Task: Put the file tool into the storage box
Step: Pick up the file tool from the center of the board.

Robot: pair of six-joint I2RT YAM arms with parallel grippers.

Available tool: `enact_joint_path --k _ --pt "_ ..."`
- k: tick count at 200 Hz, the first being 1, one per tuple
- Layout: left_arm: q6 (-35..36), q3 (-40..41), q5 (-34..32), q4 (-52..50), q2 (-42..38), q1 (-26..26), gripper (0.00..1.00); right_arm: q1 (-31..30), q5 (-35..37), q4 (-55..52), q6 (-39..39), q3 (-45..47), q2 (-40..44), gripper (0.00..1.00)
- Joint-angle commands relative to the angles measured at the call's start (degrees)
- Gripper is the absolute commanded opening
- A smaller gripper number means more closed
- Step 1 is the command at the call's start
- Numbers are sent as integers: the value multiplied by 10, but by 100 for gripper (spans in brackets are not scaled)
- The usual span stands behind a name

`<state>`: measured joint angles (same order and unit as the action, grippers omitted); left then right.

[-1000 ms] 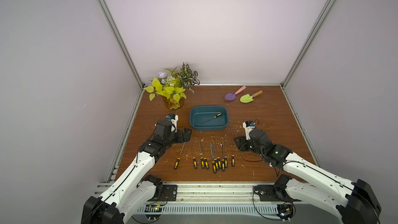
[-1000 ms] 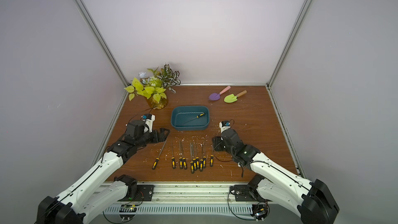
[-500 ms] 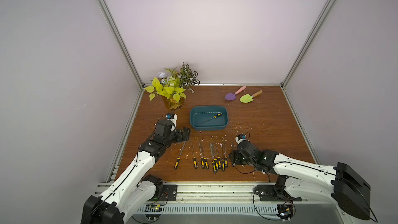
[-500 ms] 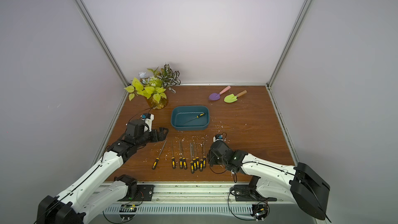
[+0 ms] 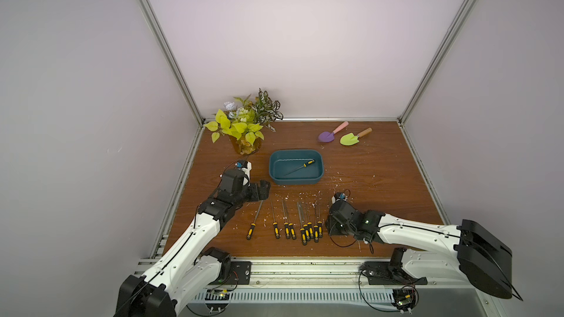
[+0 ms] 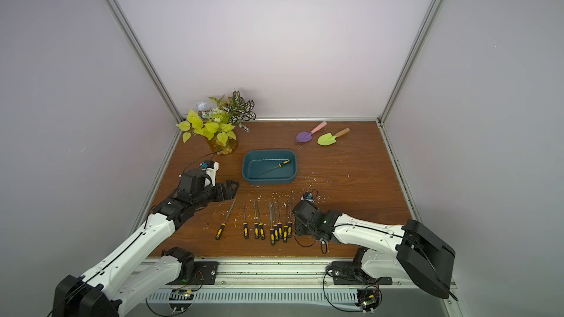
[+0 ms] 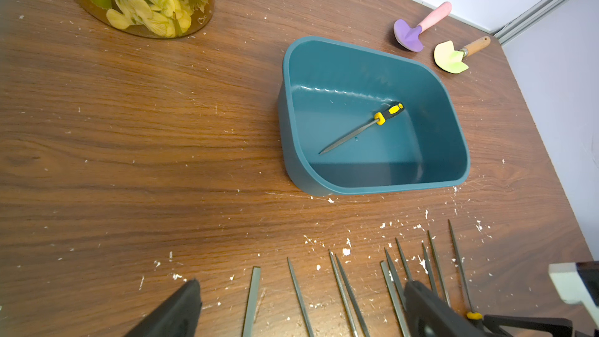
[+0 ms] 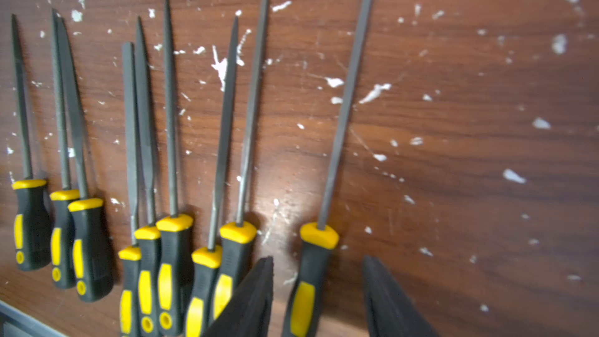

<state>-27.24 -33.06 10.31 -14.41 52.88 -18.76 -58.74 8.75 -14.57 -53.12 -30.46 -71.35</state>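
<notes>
My right claw (image 8: 317,260) has come back from beside the shallow dark teal plastic storage box (image 5: 295,180). It now sits low at the right end of the row of black-and-yellow-handled steel files (image 5: 287,230), in the lower middle of both top views. A second ago it was up by the box's right corner. Now, at the bottom of the right wrist view, its two black fingers (image 8: 252,299) stand on either side of the handle of the rightmost slim grey file (image 8: 338,139). The claw is partly open: table shows between each finger and the handle, so nothing is gripped yet.

A single file (image 5: 300,166) of the same kind already lies slantwise on the floor of the box. The box stands mid-frame on the brown wooden table (image 5: 381,184), above the row. My left claw (image 7: 301,283) has not moved: it is spread wide and empty, near the tip of the leftmost file.

I read this as one delivery finished and the next pick beginning. What it calls for is closing squarely on this handle. The neighbouring handle lies just beside my finger at the lower middle of the frame, and I could pinch or drag it along.
</notes>
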Motion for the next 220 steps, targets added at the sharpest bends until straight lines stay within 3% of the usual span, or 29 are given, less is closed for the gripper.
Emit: enact_joint_path --k 1,81,119,220 --pt "1 -4 7 3 -1 -7 99 -6 19 -14 10 -30 -18 50" --pt "1 -4 18 4 4 -8 99 -29 53 -57 13 -57 -78 46" --pt "1 -4 19 5 5 -8 99 -29 58 -64 17 -57 -92 34" --pt "2 -4 22 7 8 -9 99 -30 81 -102 27 -62 -106 27"
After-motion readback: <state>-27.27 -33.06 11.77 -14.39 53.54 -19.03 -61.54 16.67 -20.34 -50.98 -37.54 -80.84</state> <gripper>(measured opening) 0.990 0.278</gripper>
